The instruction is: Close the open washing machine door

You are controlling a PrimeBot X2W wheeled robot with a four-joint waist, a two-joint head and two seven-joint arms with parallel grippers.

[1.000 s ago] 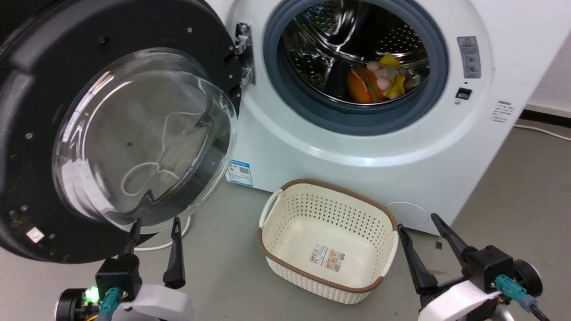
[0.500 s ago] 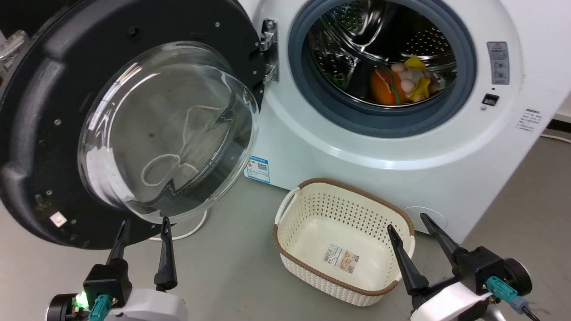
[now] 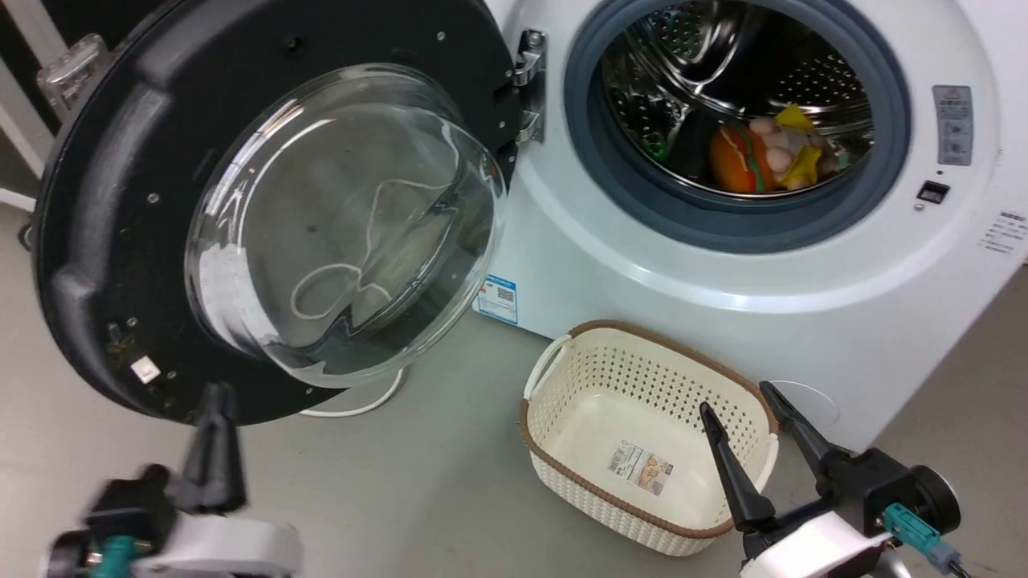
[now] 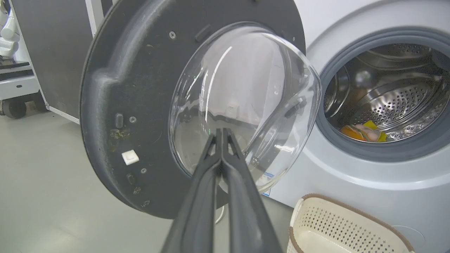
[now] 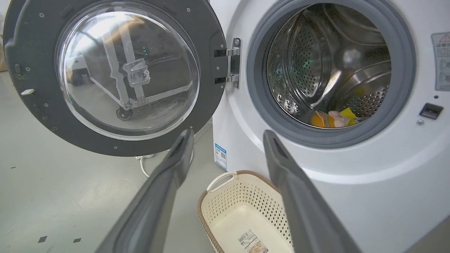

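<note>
Fingers (image 4: 200, 196) of the left gripper (image 4: 222, 130), clamped on nothing, point at the washing machine door (image 3: 88, 209), hanging wide open left of the drum (image 3: 723, 72), where a steady push on its rim far from the hinge (image 3: 530, 84) should swing it shut, while the right gripper (image 3: 737, 399) gapes empty.

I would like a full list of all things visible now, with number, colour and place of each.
washing machine: 1, white, ahead
washing machine door: 1, black rim, clear glass, open at left
drum ring: 1, grey, around the opening
toys: few, orange and yellow, inside the machine
basket: 1, cream with brown rim, floor before the machine
cable: 1, white, floor under the door
left gripper: 1, dark, shut, pointing at the door
right gripper: 1, dark, open, near the basket
</note>
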